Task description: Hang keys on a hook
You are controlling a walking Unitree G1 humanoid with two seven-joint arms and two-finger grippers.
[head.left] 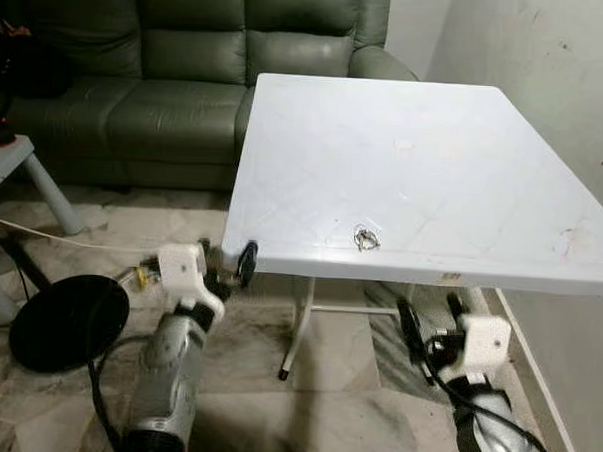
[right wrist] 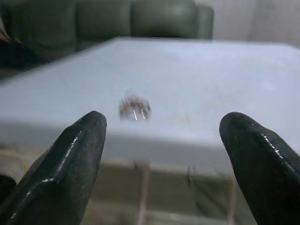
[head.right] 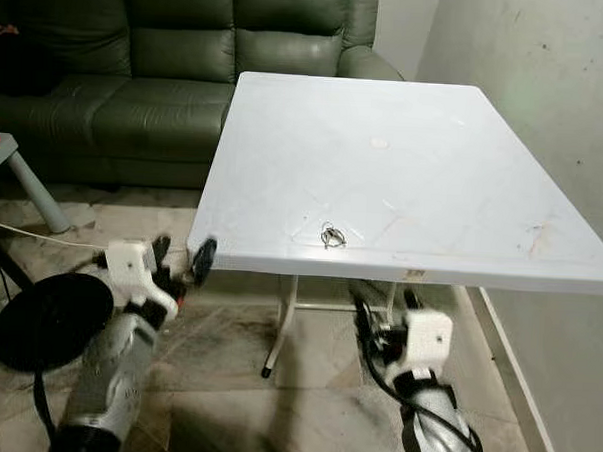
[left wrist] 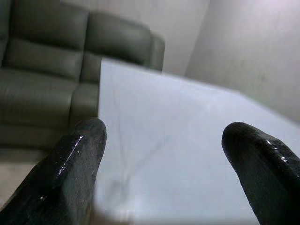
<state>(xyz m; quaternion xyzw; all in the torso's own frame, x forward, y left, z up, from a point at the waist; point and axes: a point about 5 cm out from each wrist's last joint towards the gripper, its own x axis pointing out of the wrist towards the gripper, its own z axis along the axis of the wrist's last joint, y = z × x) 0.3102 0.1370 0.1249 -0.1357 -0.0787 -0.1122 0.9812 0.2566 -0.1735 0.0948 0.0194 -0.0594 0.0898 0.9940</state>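
White table [head.left: 435,152] stands before a green sofa [head.left: 178,70]. Keys [head.left: 366,239] lie near its front edge. Left gripper [head.left: 228,263] is spread wide at the table's near left corner, holding nothing. Right gripper [right wrist: 161,159] is spread wide, empty, just in front of the front edge, facing the keys

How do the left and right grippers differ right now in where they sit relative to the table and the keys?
The left gripper sits at the white table's near left corner, level with its edge; the right gripper hangs lower, just in front of the front edge. The right gripper's wrist view faces the keys between its fingers; the left gripper's looks across bare tabletop. Both have jaws open, holding nothing.
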